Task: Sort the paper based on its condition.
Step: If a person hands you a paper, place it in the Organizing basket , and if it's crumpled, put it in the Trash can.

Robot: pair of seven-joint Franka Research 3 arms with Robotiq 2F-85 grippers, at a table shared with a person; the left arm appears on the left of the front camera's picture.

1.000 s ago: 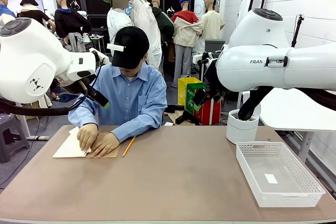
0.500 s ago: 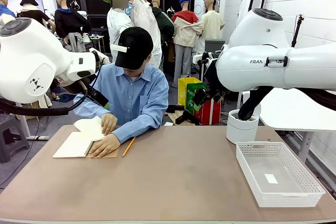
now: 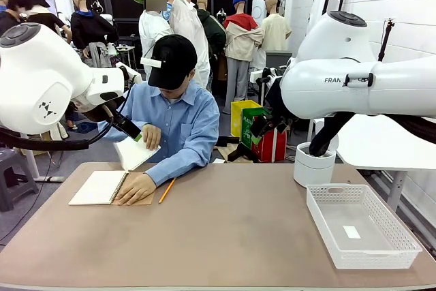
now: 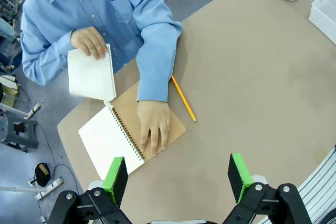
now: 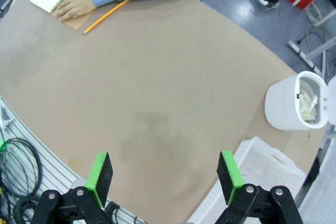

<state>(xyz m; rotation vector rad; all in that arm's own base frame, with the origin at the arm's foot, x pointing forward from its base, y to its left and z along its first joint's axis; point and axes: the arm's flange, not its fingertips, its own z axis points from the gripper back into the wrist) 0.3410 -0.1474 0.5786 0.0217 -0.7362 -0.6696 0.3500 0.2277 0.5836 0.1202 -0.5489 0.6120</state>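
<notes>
**Both claws spread wide above the table, paper far off in a hand**

The left claw hangs with its green pads wide apart and nothing between them; the right claw is just as wide and bare. The paper, a smooth white sheet, is lifted off the notebook in the person's hand, well beyond the left claw. Crumpled paper sits in the white bin, off to the side of the right claw.

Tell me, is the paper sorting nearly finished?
Barely begun. Done: crumpled paper already sits in the white bin. In hand: the person's hand lifts a sheet from the spiral notebook. Left: both the left gripper and right gripper hang open, and the mesh basket has no sheets.
</notes>
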